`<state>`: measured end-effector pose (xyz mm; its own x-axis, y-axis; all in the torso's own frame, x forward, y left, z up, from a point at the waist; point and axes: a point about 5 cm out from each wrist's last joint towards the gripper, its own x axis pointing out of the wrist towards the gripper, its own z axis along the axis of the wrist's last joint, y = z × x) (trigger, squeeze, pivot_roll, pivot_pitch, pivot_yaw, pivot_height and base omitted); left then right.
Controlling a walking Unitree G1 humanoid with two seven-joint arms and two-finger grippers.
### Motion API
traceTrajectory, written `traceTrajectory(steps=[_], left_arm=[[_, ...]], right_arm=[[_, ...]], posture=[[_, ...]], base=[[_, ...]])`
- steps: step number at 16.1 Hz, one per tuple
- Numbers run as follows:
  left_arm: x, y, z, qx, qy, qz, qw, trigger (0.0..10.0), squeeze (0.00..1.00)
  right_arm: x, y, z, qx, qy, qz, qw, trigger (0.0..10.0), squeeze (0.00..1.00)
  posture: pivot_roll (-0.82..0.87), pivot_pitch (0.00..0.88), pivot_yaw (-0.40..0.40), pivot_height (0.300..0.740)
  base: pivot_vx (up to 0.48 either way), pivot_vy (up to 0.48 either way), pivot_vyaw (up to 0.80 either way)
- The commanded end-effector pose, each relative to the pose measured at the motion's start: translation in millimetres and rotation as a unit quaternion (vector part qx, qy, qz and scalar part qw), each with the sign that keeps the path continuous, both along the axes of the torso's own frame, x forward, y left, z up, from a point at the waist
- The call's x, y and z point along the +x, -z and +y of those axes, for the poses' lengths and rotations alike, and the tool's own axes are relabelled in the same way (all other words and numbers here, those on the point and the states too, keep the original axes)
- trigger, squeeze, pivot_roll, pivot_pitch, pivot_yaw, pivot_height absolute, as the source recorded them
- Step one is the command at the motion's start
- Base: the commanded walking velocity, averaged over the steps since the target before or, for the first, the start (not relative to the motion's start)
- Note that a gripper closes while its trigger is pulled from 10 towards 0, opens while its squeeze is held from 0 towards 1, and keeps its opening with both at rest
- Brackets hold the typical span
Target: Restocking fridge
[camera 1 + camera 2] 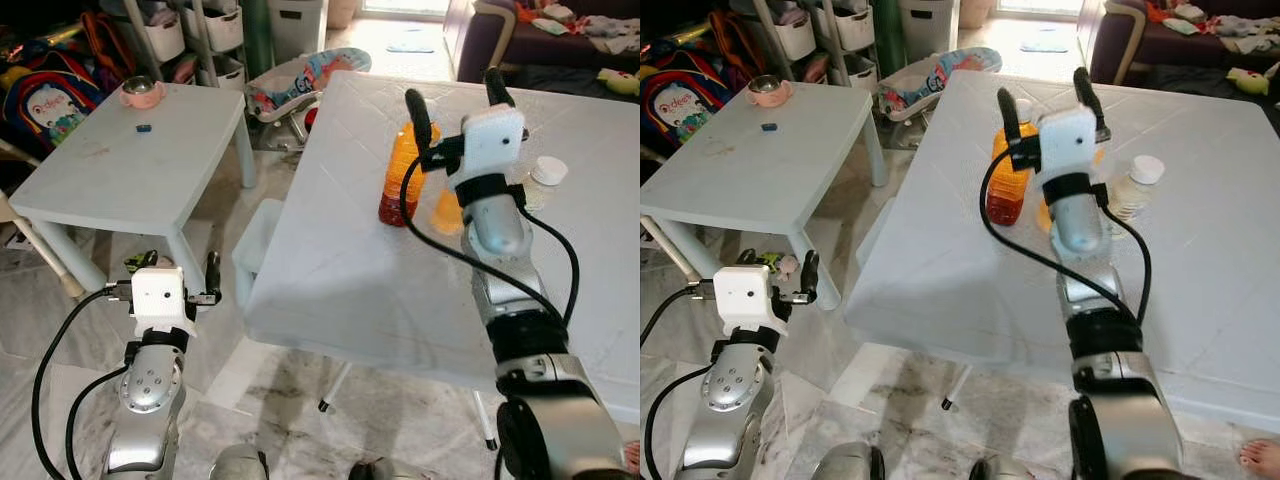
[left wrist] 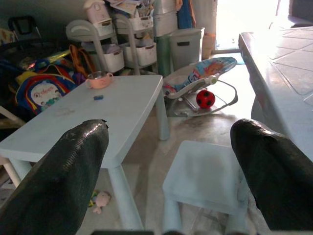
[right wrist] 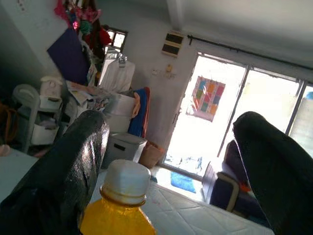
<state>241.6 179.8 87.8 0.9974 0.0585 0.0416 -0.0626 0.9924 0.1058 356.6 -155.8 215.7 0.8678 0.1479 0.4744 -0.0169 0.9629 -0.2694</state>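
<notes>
White table point(image 1: 350, 280), orange juice bottles point(image 1: 400, 175), pale capped bottle point(image 1: 1137, 187); small table point(image 1: 120, 170), pink cup point(image 1: 141, 93)

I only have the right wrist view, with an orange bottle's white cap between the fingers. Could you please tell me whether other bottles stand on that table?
Observer: Yes, three bottles stand upright on the white table: an orange bottle with a dark red base, a second orange bottle beside it, partly hidden by the right arm, and a pale bottle with a white cap further to the robot's right.
Operator: Thank you. Where is the left arm, please?
Observer: The left pincer hangs low, off the white table's left edge, open and holding nothing. It points towards a small blue table.
</notes>
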Motion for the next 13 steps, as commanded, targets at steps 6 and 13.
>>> traceTrajectory(steps=[6, 13], left_arm=[[-3.0, 0, -1.2, 0.003, 0.002, 0.005, 1.000, 10.0, 0.00], [-3.2, 2, -4.0, 0.002, 0.007, 0.008, 1.000, 10.0, 0.00]], right_arm=[[8.6, 4, -2.1, 0.030, 0.011, 0.025, 0.999, 10.0, 0.00], [11.2, 17, -8.1, 0.054, 0.021, 0.060, 0.997, 10.0, 0.00]], posture=[[0.09, 0.063, -0.013, 0.740], [0.09, 0.069, -0.013, 0.740]], base=[[0.000, 0.000, 0.00], [0.000, 0.000, 0.00]])
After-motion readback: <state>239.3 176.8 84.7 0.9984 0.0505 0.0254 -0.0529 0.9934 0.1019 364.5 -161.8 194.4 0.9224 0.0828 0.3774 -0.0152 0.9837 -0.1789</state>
